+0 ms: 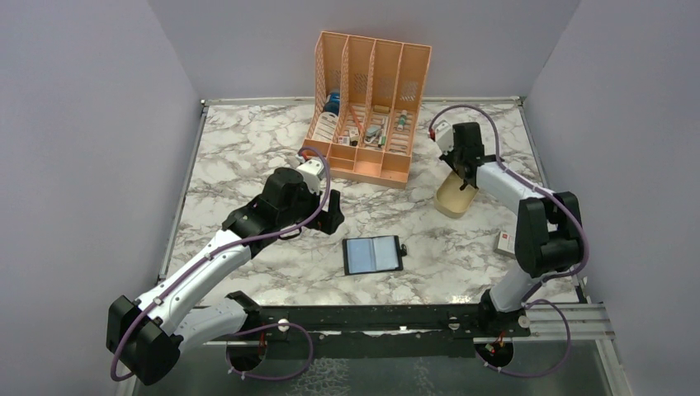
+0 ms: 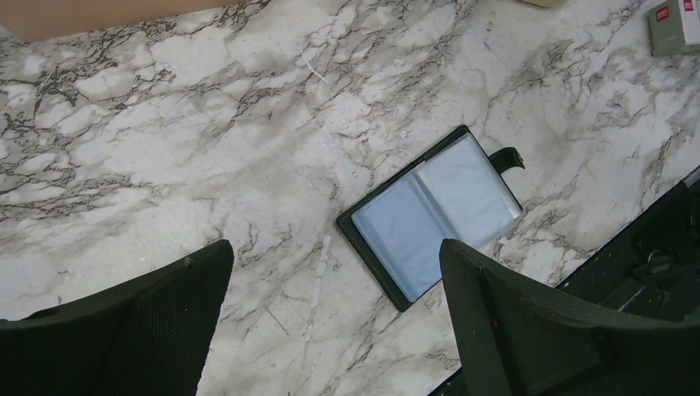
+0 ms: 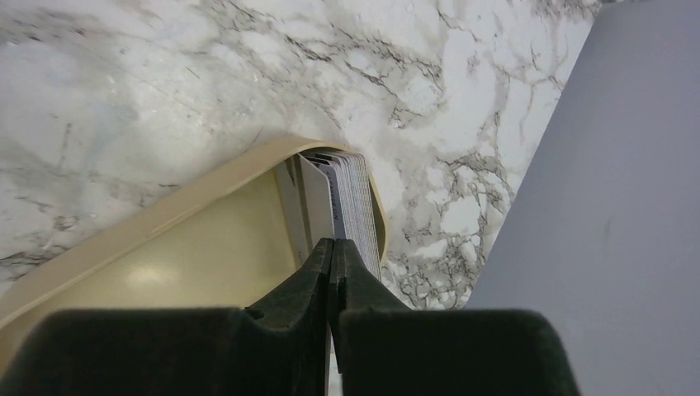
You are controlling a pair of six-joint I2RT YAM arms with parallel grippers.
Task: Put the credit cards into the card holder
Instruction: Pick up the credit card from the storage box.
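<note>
Upright cards (image 3: 357, 206) inside beige dish (image 3: 177, 276)

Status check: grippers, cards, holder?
Left gripper open, off the table. Right gripper shut at the credit cards standing in the beige dish; hold unconfirmed. Card holder lies open, pockets up, unobstructed.

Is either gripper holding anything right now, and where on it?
Left gripper is open, empty. Right gripper is shut at the credit cards standing in the beige dish, seemingly pinching one by its top edge; not certain.
</note>
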